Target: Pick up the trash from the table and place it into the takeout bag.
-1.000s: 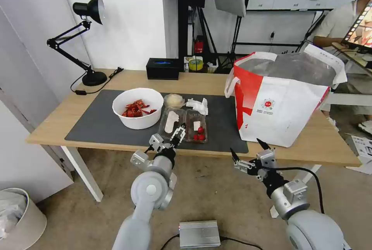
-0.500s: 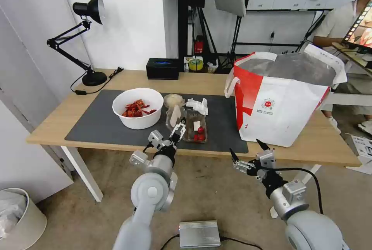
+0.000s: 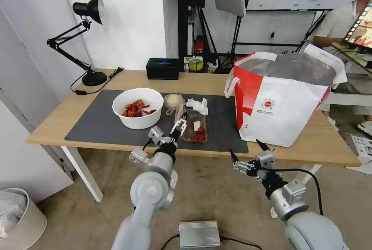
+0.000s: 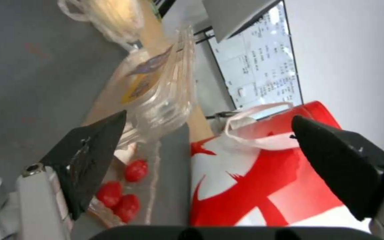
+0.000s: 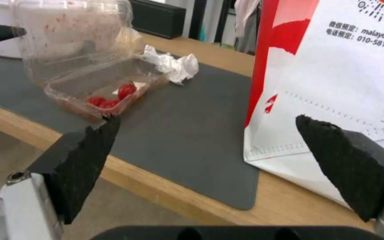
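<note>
**Tray lid tipped up beside the open left gripper**

Taking the white round bowl [image 3: 138, 107] of red shell scraps as the landmark, it sits on the dark grey mat [image 3: 93, 124] of the table [image 3: 54, 120], well left of everything else in play. Just right of the bowl and a little behind it stands the small clear round tub [image 3: 173, 100]. Right of the bowl and nearer the robot lies the clear hinged plastic tray [image 3: 195, 127], its lid standing nearly upright, its base flat with a few red pieces inside. The left gripper [image 3: 179, 126] is at that raised lid with jaws apart, one fingertip [image 4: 90, 156] against the plastic, likely folding the tray shut so it can be carried as one piece. The white tissue wad [image 3: 197, 105] lies behind the tray. Far right of the bowl stands the takeout bag [image 3: 279, 102], mouth open to receive things. The right gripper [image 3: 250, 154] waits above the table's front edge, jaws spread and empty.
</note>
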